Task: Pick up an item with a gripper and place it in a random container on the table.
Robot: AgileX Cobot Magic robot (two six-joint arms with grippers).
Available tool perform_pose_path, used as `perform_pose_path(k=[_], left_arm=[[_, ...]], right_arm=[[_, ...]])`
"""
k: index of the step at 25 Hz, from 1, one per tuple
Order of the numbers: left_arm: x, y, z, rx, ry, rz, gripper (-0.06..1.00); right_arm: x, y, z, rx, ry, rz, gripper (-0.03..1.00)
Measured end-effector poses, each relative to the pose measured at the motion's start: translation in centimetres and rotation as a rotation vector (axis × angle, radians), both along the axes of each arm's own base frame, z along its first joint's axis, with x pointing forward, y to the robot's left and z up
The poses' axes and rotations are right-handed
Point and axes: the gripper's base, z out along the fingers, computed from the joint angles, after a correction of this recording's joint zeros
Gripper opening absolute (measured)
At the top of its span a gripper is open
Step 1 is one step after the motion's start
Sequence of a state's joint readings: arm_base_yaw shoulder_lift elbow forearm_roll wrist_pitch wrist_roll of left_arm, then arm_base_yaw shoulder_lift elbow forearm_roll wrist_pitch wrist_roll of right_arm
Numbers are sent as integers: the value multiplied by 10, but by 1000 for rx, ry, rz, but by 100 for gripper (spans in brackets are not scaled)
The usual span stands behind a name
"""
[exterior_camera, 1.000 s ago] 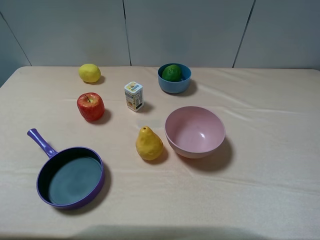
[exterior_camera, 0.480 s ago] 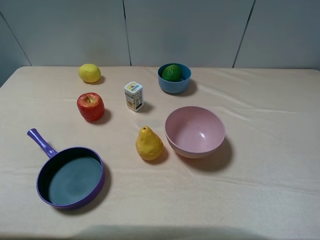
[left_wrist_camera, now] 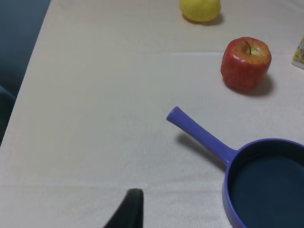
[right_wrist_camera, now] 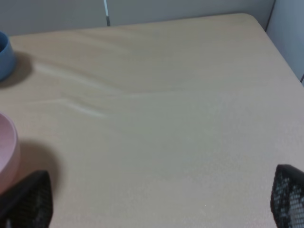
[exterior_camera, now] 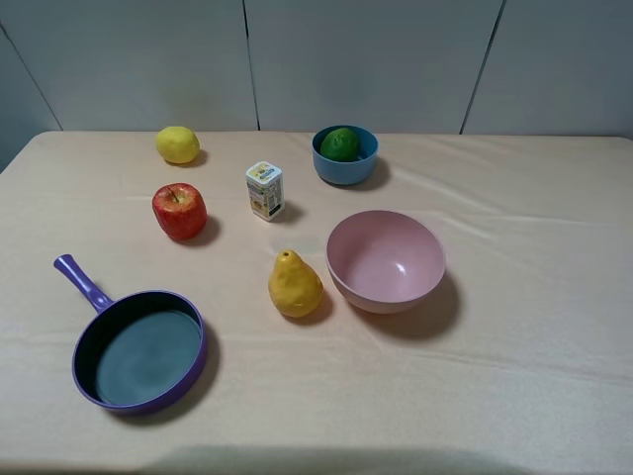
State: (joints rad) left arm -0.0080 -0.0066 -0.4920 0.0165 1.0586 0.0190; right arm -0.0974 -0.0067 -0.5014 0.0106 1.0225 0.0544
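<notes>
The table [exterior_camera: 534,327] carries pan [exterior_camera: 138,354], pear [exterior_camera: 294,286], apple [exterior_camera: 179,210], lemon [exterior_camera: 177,144], carton [exterior_camera: 264,190], two bowls.

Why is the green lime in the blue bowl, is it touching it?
Touching. The exterior high view shows the lime sitting inside the blue bowl, its lower part hidden below the rim, so the bowl carries it.

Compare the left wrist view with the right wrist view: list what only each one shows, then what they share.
Only the left wrist view shows the lemon, the red apple, the purple frying pan with its handle, and a corner of the small carton. One dark fingertip of the left hand shows at its edge.

Only the right wrist view shows the edge of the blue bowl, the rim of the pink bowl, and two widely spread fingertips of the right hand.

Both show the beige cloth-covered table. Neither shows the lime.
</notes>
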Motion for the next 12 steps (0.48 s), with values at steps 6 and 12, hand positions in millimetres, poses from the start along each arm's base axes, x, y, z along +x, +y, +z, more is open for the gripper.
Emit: perform_pose_path(k=[6,12], left_arm=[[0,0,0,0,0,0,97],[0,0,0,0,0,0,97]], right_arm=[[0,0,0,0,0,0,69],[0,0,0,0,0,0,69]])
